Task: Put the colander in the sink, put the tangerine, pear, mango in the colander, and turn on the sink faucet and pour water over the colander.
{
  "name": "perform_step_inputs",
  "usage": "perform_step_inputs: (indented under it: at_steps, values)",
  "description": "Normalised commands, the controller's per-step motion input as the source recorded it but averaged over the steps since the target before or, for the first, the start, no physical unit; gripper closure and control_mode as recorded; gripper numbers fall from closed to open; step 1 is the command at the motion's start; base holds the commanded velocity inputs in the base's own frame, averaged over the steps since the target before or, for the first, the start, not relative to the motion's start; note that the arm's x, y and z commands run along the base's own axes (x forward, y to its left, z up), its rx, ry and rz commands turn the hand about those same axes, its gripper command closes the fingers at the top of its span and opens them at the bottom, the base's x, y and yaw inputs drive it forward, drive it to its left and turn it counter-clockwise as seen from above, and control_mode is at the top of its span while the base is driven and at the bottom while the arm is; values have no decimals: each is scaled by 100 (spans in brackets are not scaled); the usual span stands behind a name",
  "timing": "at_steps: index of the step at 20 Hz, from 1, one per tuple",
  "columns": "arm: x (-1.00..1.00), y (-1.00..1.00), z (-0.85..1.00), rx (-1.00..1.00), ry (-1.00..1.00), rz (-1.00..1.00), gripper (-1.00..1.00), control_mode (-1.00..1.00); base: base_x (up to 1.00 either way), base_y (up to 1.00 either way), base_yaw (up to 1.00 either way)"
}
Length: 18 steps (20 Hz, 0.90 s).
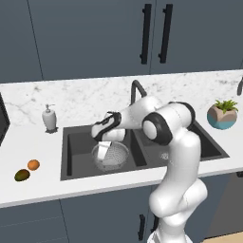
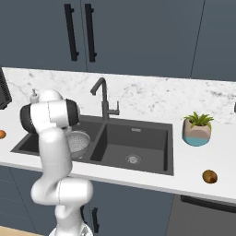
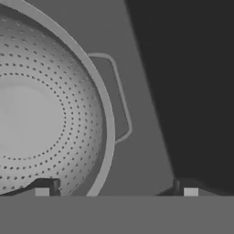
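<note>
- The colander (image 1: 110, 156) sits in the left basin of the sink (image 1: 71, 142).
- The sink faucet (image 2: 102, 99) stands behind the divider between the basins.
- A soap dispenser (image 1: 49, 118) stands on the counter (image 1: 28, 190) behind the sink's left corner.
- The tangerine (image 1: 33, 164) and mango (image 1: 22, 175) lie just beside each other on the counter left of the sink.
- A potted plant (image 2: 198, 129) stands right of the sink.

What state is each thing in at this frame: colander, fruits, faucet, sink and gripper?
colander: in the sink's left basin, upright, no fruit inside.
sink: holds the colander; right basin bare.
tangerine: on the counter left of the sink.
mango: on the counter beside the tangerine.
sink faucet: no water running.
gripper: open over the colander's rim, holding nothing.
</note>
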Motion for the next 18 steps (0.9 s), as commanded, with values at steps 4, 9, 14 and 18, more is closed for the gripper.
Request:
perform_step_inputs:
  at_steps: [4, 9, 14, 18]
  values:
    - [-61, 0, 52, -4, 0, 4, -100, -100, 0, 0, 0]
    - [-55, 0, 47, -5, 0, 19, -100, -100, 0, 0, 0]
    - [-58, 1, 44, -10, -7, 44, -100, -100, 0, 0, 0]
    - [-47, -2, 61, -4, -5, 56, -100, -100, 0, 0, 0]
